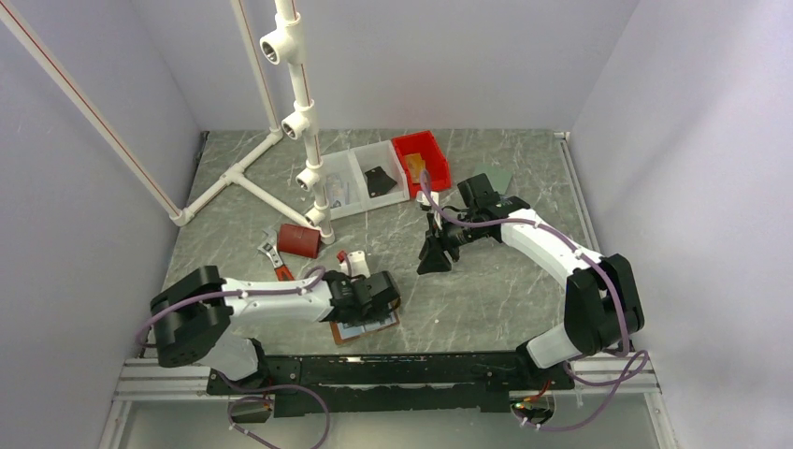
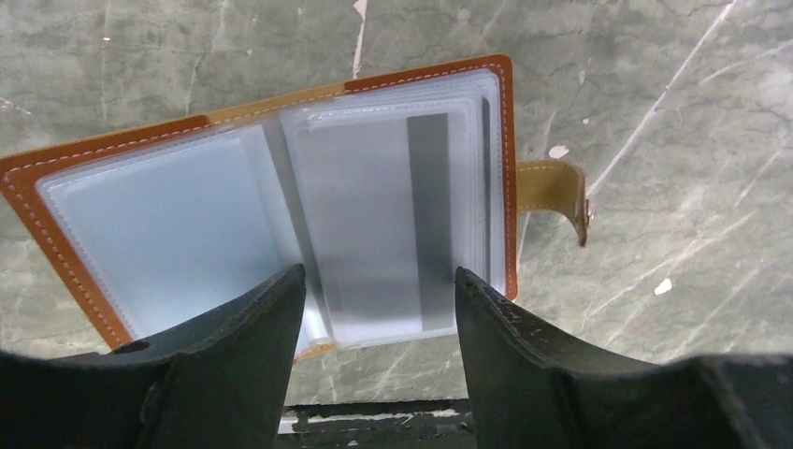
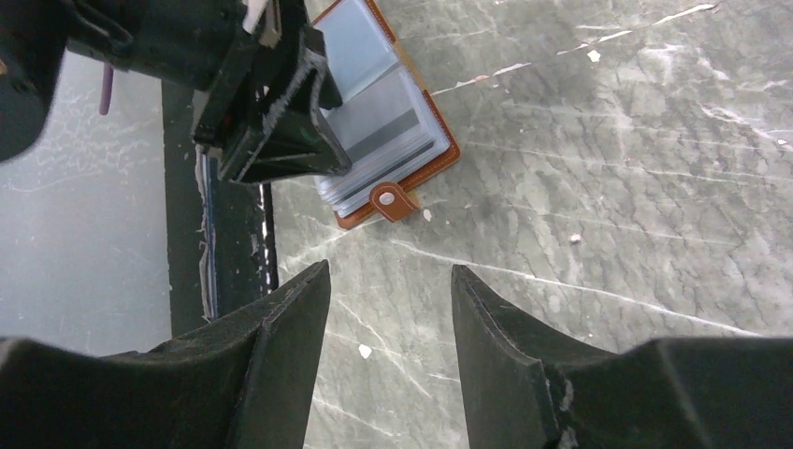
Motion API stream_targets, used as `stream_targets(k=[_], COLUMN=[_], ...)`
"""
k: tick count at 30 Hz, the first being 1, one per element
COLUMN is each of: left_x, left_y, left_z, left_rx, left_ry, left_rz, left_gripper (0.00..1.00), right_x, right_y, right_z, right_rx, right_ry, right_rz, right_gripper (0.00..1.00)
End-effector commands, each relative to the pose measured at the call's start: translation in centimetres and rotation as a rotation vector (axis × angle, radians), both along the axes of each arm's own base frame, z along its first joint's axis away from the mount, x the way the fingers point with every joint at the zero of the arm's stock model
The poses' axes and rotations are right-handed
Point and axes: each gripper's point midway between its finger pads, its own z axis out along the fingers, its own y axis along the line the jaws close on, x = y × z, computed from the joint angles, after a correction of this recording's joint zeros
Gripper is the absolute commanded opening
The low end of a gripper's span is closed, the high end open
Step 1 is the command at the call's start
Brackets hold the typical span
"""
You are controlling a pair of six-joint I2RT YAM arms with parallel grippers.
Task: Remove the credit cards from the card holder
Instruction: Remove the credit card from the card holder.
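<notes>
The card holder (image 1: 367,330) lies open near the table's front edge, brown leather with clear sleeves over light blue (image 2: 178,234). A pale grey credit card (image 2: 374,224) with a dark stripe sits in the right-hand sleeve; it also shows in the right wrist view (image 3: 397,126). My left gripper (image 1: 377,301) is open just above the holder, and its fingertips (image 2: 379,276) straddle that sleeve's near edge without touching it. The holder's snap strap (image 2: 556,192) sticks out to the side. My right gripper (image 1: 436,256) hovers open over bare table (image 3: 388,271), well away from the card holder (image 3: 411,159).
A red bin (image 1: 421,157) and a clear compartment tray (image 1: 360,178) stand at the back. A dark red box (image 1: 299,240), a hand tool (image 1: 273,258) and a small red-white item (image 1: 353,260) lie left of centre. A white pipe frame (image 1: 299,112) rises at the back left.
</notes>
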Motion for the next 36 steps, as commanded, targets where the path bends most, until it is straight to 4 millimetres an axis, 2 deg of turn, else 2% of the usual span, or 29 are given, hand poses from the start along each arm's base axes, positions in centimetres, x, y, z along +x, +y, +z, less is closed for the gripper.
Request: stream_targets(k=[1,7,16,24,30,36], left_x=[0.7,0.4,0.2,-0.2,-0.1,0.0], left_y=[-0.3,0.2,0.8,1.4,1.4,1.1], left_z=[0.2,-0.9,-1.3,-2.1,-1.5,-0.7], left_rx=[0.077,0.189,0.196,0.202,0.143,0.025], left_ry=[0.021,0.079,0.088,0.108,0.087,0.050], left_rz=[0.037,0.049,0.065,0.072,0.064,0.041], left_gripper=[0.65,0.66,0.64,0.48,0.34,0.25], right_x=[0.4,0.3,0.3,0.3,0.1,-0.3], right_y=[0.7,0.7,0.7,0.7,0.8,1.0], right_z=[1.7,1.6,1.6,1.5,1.2,0.8], right_rx=[0.045,0.040,0.037,0.036,0.022,0.012], right_ry=[-0.045,-0.036,-0.027,-0.025,-0.010,-0.005], right_rz=[0.033,0.039,0.041,0.041,0.051,0.067], right_gripper=[0.53,0.52,0.52,0.52,0.51,0.51])
